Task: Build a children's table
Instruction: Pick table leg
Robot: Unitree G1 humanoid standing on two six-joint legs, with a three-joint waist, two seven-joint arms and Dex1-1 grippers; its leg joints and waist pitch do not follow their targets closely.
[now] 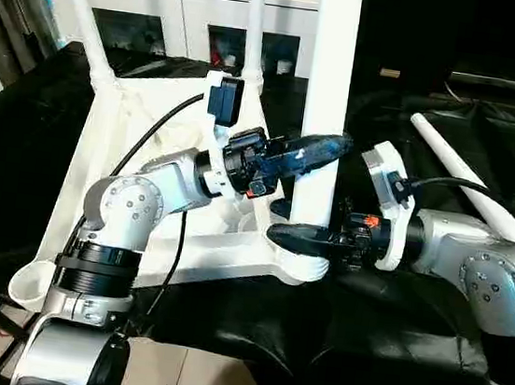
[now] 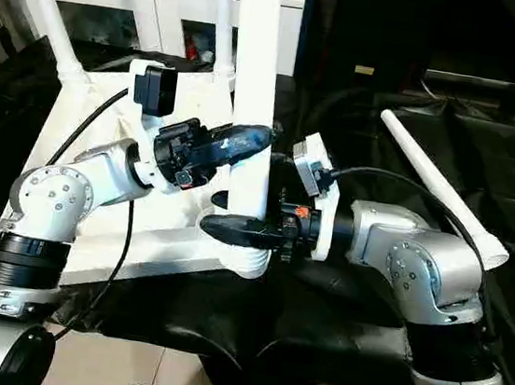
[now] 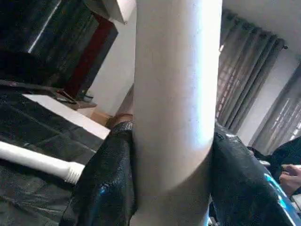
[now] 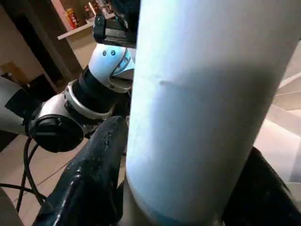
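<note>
Leg [image 1: 328, 88] upright above tabletop [image 1: 101, 164] corner socket [image 1: 303, 266], only right hand clamping it

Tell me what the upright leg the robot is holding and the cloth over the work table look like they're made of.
The upright leg looks like smooth white plastic tubing: even colour, soft sheen, no grain; only the right hand clamps it. The cloth looks like thin black fabric, possibly slightly glossy: it wrinkles, folds and drapes over the edge.

Both forearms were silver, with rounded elbow joints dotted with small screws. White wrist collars led to black fingers on the left gripper [image 1: 324, 149] and right gripper [image 1: 294, 237]. Black cables looped along each arm
</note>
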